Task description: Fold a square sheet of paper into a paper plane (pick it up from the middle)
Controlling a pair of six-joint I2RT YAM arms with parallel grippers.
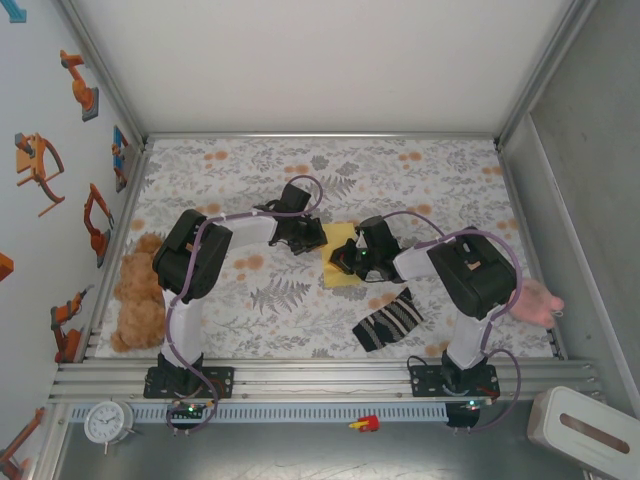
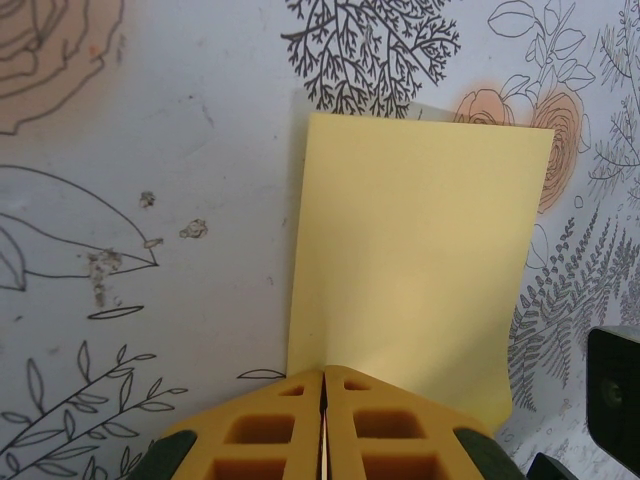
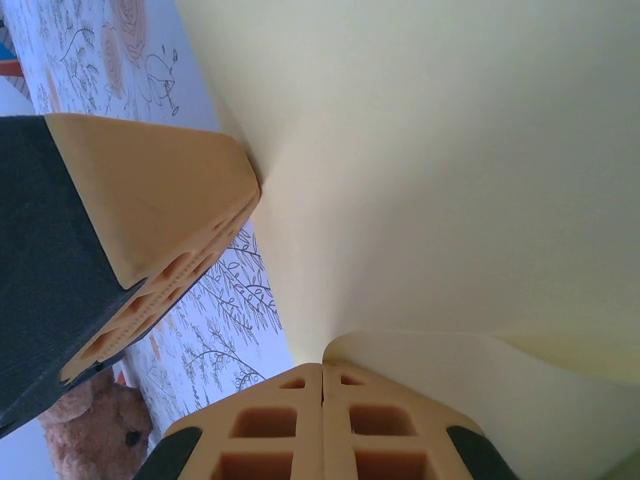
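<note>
Pinching the square sheet of paper (image 2: 420, 250) is right gripper (image 3: 322, 370).

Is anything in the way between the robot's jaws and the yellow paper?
No, nothing visible. The right gripper has its jaws shut on the square sheet of paper. The striped sock lies off to the near side, apart from it.

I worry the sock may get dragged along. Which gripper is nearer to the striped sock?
Right. The right gripper is at the yellow paper just beyond the striped sock, apart from it; the left gripper is farther off, at the paper's left edge.
</note>
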